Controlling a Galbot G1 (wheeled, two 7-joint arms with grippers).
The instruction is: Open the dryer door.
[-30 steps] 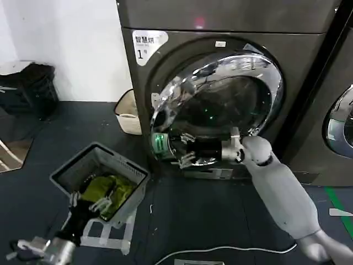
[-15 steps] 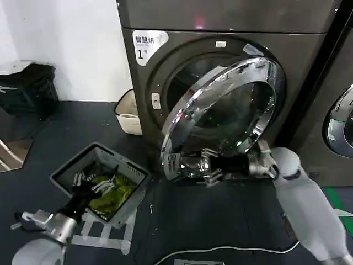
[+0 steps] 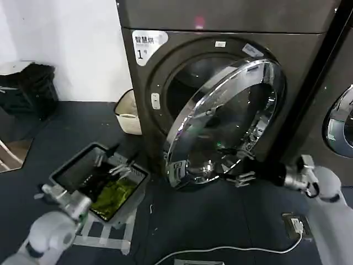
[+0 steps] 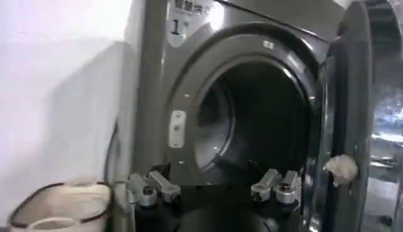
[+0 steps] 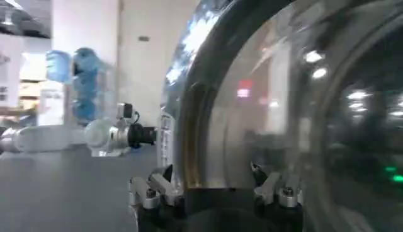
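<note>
The dryer door (image 3: 223,124) is being held half open at 3 o'clock of the drum opening (image 3: 193,83), and the right gripper (image 3: 242,165), fingers apart by its lower rim, should be pushed outward gently, while the left gripper (image 3: 113,165), spread, is waiting over the basket (image 3: 71,171).

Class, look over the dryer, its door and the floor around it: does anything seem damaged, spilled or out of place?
Nothing stands out. The dryer door hangs partly open with its ring and glass whole. The right gripper, open, sits at the door's lower edge; the left gripper, open, hovers over the grey basket holding green cloth. A white cable lies loose on the floor.
</note>
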